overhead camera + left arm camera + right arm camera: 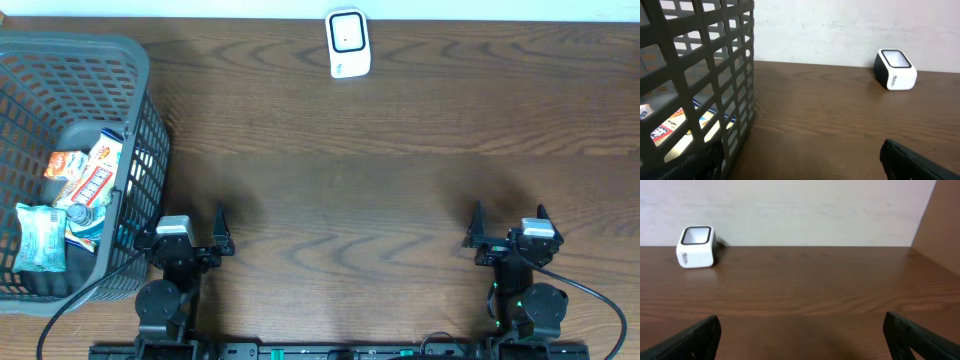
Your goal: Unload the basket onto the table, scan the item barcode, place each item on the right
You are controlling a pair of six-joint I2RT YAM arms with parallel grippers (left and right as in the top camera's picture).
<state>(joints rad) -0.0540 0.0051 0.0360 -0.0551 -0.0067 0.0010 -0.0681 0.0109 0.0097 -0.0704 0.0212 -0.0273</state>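
Dark wood table (350,190), both arms parked at the near edge. Left gripper (186,232): fingers spread wide, nothing between them. Its outer finger (695,165) sits just beside the basket wall; cannot tell if it touches. Right gripper (510,228): fingers also wide, holding nothing, bare table in front of it and well apart from everything else.

Basket (75,47) is grey plastic mesh, at the table's left edge, running from the near-left corner most of the way back. Items are inside it, piled toward the near end: a teal packet (40,238) closest, then orange-and-white packets (90,170) lying on the basket's dark floor behind it. No barcode readable from any view; labels too small.

Scanner (348,43) is a small white box with a dark window, standing at the far edge near the middle, well apart from the basket and both grippers. Behind it is a plain pale wall (800,210).
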